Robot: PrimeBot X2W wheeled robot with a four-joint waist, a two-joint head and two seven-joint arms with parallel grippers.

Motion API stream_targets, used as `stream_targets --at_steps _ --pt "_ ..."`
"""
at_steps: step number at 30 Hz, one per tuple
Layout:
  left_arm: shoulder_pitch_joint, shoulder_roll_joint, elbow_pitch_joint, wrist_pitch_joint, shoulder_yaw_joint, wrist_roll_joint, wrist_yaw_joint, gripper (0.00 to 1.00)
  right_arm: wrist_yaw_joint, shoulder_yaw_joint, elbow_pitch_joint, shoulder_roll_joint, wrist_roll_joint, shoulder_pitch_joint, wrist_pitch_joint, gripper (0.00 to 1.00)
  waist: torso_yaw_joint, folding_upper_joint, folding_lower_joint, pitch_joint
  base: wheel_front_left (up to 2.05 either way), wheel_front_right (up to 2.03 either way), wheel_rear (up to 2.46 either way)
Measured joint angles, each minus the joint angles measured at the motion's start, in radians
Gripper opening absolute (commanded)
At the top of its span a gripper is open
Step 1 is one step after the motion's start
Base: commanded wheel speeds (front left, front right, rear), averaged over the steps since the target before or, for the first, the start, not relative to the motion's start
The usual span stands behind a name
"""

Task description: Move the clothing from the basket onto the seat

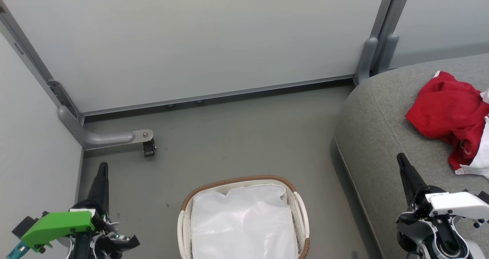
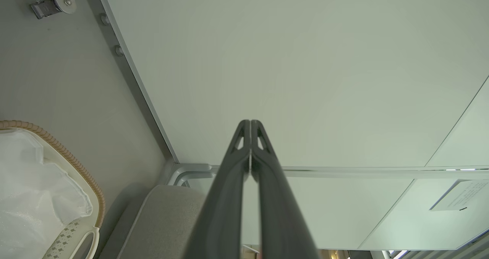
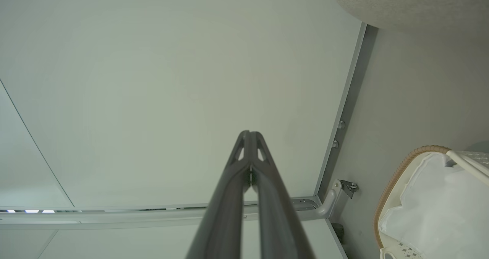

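Red clothing [image 1: 449, 112] with white panels lies crumpled on the grey seat [image 1: 378, 129] at the right of the head view. The cream basket [image 1: 237, 182] with a brown rim stands on the floor at bottom centre; inside it I see just its white liner [image 1: 242, 222]. My left gripper [image 1: 102, 167] is at the lower left, fingers together with nothing between them. My right gripper [image 1: 401, 159] is at the lower right beside the seat's front edge, also shut on nothing. Both wrist views show the fingertips pressed together, the left gripper [image 2: 250, 122] and the right gripper [image 3: 249, 133]. The basket [image 2: 82, 175] also shows in the left wrist view, and the basket [image 3: 397, 171] in the right wrist view.
Pale partition walls [image 1: 198, 41] enclose the floor behind and at the left. A grey metal foot with a small castor [image 1: 148, 148] juts out from the left wall's base. Another post foot [image 1: 366, 60] stands by the seat's far corner. Grey floor [image 1: 244, 136] lies between basket and wall.
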State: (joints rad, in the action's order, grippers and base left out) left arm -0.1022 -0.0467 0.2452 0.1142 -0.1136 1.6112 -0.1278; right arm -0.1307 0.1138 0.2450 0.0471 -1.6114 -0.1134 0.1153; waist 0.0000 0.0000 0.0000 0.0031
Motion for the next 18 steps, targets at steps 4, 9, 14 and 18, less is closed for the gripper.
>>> stream_targets --at_steps 4,9,14,18 --pt "0.0 0.0 0.0 0.0 0.0 0.0 0.0 0.0 0.0 0.0 0.0 0.0 0.0 0.0 0.0 0.0 0.0 0.0 0.0 0.0 0.0 0.0 0.0" --pt "0.0 0.0 0.0 0.0 0.0 0.0 0.0 0.0 0.0 0.0 0.0 0.0 0.0 0.0 0.0 0.0 0.0 0.0 0.0 0.0 0.0 0.0 0.0" --pt "0.0 0.0 0.0 0.0 0.0 0.0 0.0 0.0 0.0 0.0 0.0 0.0 0.0 0.0 0.0 0.0 0.0 0.0 0.0 0.0 0.0 0.0 0.0" --pt "0.0 0.0 0.0 0.0 0.0 0.0 0.0 0.0 0.0 0.0 0.0 0.0 0.0 0.0 0.0 0.0 0.0 0.0 0.0 0.0 0.0 0.0 0.0"
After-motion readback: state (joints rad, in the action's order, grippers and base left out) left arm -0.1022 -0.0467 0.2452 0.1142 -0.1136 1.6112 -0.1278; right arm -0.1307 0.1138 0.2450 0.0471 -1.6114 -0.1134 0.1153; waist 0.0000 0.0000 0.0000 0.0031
